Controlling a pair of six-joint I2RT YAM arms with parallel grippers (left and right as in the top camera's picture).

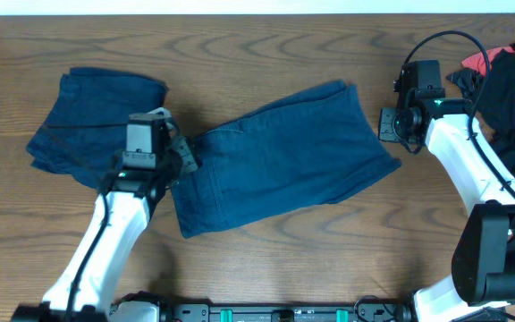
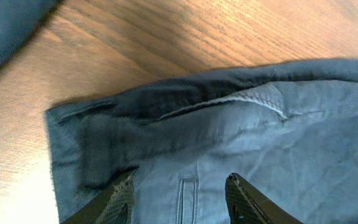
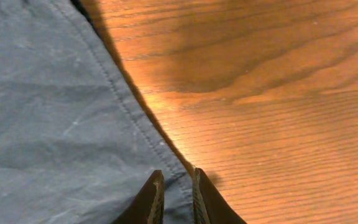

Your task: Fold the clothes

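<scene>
A pair of dark navy shorts (image 1: 284,156) lies spread and slanted on the middle of the wooden table. A second navy pair lies as a folded bundle (image 1: 97,121) at the far left. My left gripper (image 1: 186,154) hovers over the spread shorts' waistband end. In the left wrist view it (image 2: 179,193) stands open, and the shorts (image 2: 303,137) with a belt loop lie under the gap. My right gripper (image 1: 388,125) is at the shorts' right edge. In its wrist view it (image 3: 178,177) is nearly closed, with the stitched hem of the shorts (image 3: 48,124) below its fingers.
A heap of dark and red clothes (image 1: 508,76) lies at the far right, behind the right arm. The table's back edge runs along the top of the overhead view. Bare wood (image 1: 266,54) shows between the two pairs and behind them.
</scene>
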